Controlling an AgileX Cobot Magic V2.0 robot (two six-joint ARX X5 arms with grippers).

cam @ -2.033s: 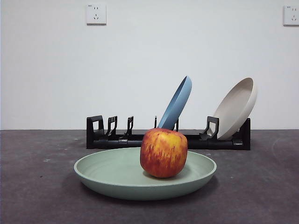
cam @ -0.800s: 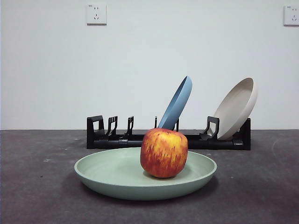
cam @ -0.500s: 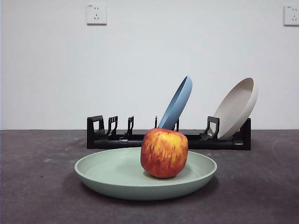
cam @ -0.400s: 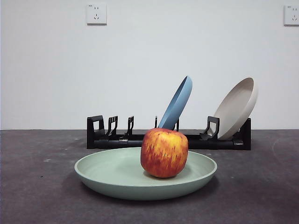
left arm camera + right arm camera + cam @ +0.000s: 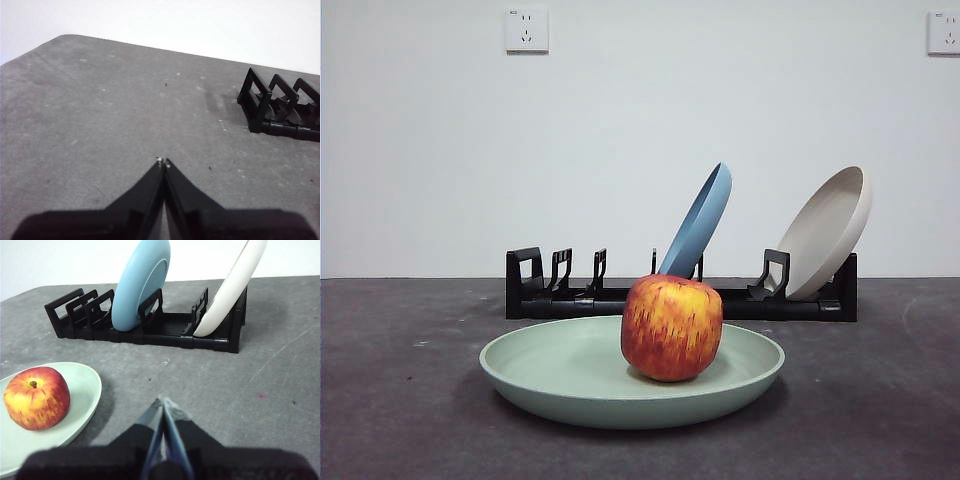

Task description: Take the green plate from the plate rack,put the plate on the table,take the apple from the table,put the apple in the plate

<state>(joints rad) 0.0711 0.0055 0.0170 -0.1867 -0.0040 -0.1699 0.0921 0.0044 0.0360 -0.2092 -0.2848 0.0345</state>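
The green plate (image 5: 570, 375) lies flat on the dark grey table (image 5: 390, 400), in front of the plate rack (image 5: 620, 297). The red and yellow apple (image 5: 671, 328) sits inside the plate, right of its middle; the right wrist view shows the same apple (image 5: 36, 397) in the plate (image 5: 85, 390). My right gripper (image 5: 163, 401) is shut and empty, hovering over bare table to one side of the plate. My left gripper (image 5: 163, 162) is shut and empty over bare table near the rack's end (image 5: 280, 107). Neither gripper shows in the front view.
A blue plate (image 5: 698, 222) and a cream-beige plate (image 5: 825, 232) lean in the rack's slots, also visible as the blue plate (image 5: 140, 285) and cream plate (image 5: 227, 287) in the right wrist view. A white wall with two sockets stands behind the table.
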